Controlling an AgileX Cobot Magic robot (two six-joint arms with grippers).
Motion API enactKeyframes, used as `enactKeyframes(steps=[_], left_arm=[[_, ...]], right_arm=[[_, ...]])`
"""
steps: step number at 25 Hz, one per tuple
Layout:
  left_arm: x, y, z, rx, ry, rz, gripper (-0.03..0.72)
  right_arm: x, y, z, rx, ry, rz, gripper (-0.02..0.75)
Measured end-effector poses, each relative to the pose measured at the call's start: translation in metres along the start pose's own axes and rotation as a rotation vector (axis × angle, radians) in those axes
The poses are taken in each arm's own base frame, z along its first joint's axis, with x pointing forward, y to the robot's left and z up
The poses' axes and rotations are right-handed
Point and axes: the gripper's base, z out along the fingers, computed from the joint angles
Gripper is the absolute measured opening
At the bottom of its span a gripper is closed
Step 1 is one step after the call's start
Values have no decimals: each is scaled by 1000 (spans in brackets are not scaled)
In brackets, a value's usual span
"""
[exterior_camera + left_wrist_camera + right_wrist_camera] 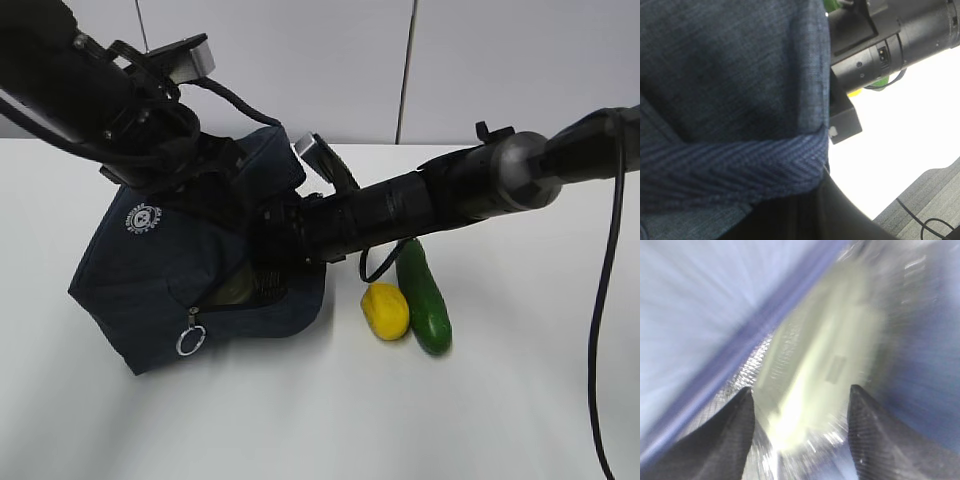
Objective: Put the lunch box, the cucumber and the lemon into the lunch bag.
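The right claw sits spread wide inside the boxy dark navy fabric lunch bag, its fingers either side of the pale sage-green-lidded lunch box. The left claw is shut. The small yellow oval lemon touches the dark green cucumber on the white worktop.

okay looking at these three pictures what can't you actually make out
- Left tool: its finer detail is lost in dark blur at the bottom of the left wrist view, where the lunch bag fills the left of the frame; hidden behind the arm in the exterior view.
- Right tool: exterior view hides it inside the bag; the right wrist view is motion-blurred, so contact with the lunch box is unclear.
- Lemon and cucumber: only slivers behind the right arm in the left wrist view.
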Motion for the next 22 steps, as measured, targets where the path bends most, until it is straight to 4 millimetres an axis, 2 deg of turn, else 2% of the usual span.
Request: enactKeyframes(steps=[3,6,15,18,22], left_arm=[[0,0,0,0,0,0,-9],[0,0,0,3,-1,-3,-9],[0,0,0,5,-2,-5,-9],[1,-1,0,7,6,-4,-9],[2,-1,0,12,21,4,-9]], right_arm=[[-2,-1,-9,-17,12,3,442],[-10,-1,-27,-3,19,-7,443],[-43,10,-122,29,-37,-10,443],[-47,15,-153,106,-23,-23,443],[-41,18,-176,324,90,-27,443]])
